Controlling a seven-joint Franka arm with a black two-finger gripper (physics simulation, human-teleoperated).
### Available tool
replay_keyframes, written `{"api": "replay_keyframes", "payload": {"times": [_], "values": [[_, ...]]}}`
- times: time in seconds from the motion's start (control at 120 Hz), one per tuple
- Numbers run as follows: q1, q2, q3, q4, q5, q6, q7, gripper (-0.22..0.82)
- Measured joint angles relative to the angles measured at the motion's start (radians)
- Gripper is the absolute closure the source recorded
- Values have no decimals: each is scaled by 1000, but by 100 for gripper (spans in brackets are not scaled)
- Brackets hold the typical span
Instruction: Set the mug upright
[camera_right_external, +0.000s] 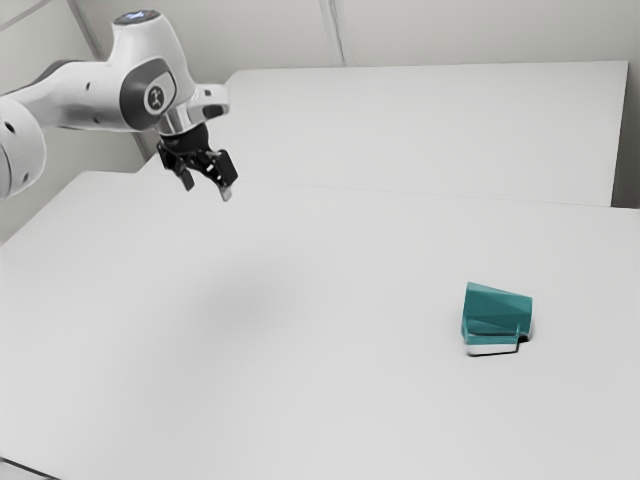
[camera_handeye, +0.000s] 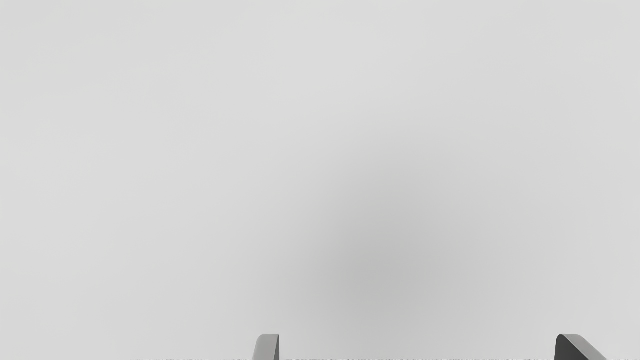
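In the exterior view, the mug lies on its side on the surface, its long axis running roughly between the view's left and right, with the wider end to the left; which end is the mouth I cannot tell. The end effector hangs high above the surface at the exterior view's upper left, spread and holding nothing. From there the mug lies well apart, lower down, toward the exterior view's right and nearer the camera. So the coming move, I judge, must carry the end effector across and down to it before any tipping upright

In the wrist view, the 2 fingers stand wide apart, with bare surface and a soft shadow beyond them
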Motion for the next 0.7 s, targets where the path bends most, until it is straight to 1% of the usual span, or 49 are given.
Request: {"api": "replay_keyframes", "payload": {"times": [0.1, 0.225, 0.342, 0.417, 0.6, 0.7], "values": [[-4, -58, 1, -88, -16, 29, 2, 0], [-21, -143, 4, -232, -175, 113, 4, 0], [-48, -169, 2, -277, -311, 170, -5, 0], [-106, -172, 1, -304, -369, 204, -18, 0], [-294, -157, -7, -355, -457, 300, -59, 0], [-381, -123, -8, -368, -501, 354, -76, 0]]}}
